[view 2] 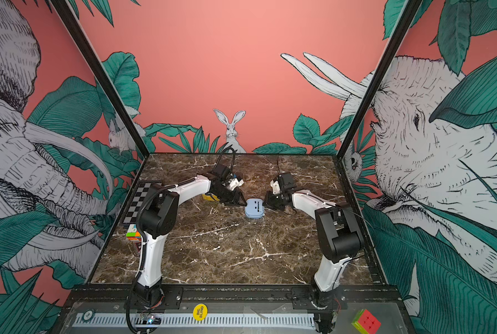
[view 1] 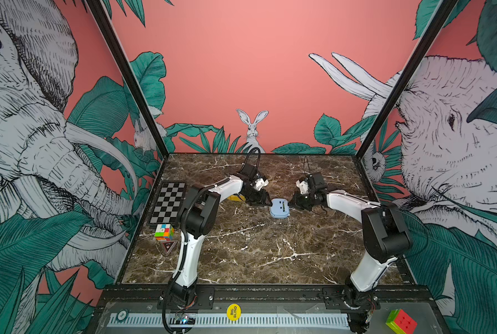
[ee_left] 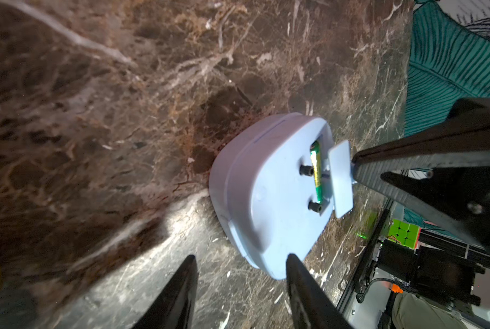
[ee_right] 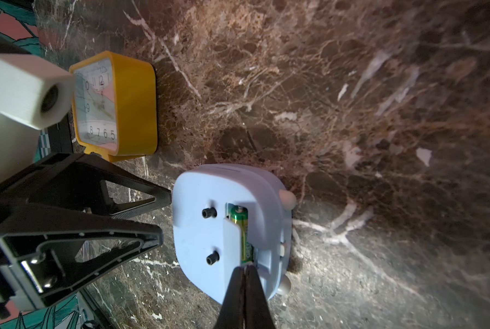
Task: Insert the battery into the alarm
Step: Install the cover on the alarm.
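Light-blue plastic forms the alarm (view 1: 279, 207), which lies face down near the middle of the marble table (view 1: 256, 245), its back plate upward. In both top views we see it between the two arms. The battery (ee_right: 242, 228), green with a metal end cap, lies lengthwise in the open compartment in the back plate. The compartment cover (ee_right: 232, 245), also light blue, is held tilted along one long side of the battery, leaving most of it exposed. We find the right gripper (ee_right: 245, 267) with its jaws pressed together; the tips grip the cover by its small end tab, holding it up over the compartment. The left gripper (ee_right: 165, 216) stands at the opposite side of the alarm with its jaws apart and nothing between them; one fingertip (ee_right: 168, 196) touches the rim of the housing. A yellow clock (ee_right: 132, 108) stands on the table behind the left gripper, apart from the alarm. A checkerboard (view 1: 167, 204) and a colour cube (view 1: 164, 232) lie at the table's left edge.
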Action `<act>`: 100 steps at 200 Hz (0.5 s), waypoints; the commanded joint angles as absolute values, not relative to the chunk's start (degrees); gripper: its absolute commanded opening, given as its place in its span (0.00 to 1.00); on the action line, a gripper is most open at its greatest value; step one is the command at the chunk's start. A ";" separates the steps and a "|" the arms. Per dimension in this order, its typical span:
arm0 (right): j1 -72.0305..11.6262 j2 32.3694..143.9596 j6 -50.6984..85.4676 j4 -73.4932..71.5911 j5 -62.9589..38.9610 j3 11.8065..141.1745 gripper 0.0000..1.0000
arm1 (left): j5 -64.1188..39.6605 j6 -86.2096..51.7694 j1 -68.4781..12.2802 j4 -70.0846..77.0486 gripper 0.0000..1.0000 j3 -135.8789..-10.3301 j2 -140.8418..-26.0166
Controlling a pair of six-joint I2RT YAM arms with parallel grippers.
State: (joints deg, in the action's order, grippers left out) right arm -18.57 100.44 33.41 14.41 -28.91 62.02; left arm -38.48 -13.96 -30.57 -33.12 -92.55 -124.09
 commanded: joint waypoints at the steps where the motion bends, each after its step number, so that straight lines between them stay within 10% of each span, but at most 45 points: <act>1: -19.12 101.27 33.18 13.99 -27.63 63.06 0.00 | -38.92 -12.92 -30.82 -34.78 0.52 -93.87 -124.10; 100: -19.86 101.42 34.99 12.38 -25.72 62.82 0.00 | -39.11 -12.25 -30.85 -35.99 0.51 -94.44 -124.71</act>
State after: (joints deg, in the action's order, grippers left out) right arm -19.33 101.12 34.37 13.93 -27.20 62.02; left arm -38.52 -13.61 -30.61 -34.20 -92.90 -124.90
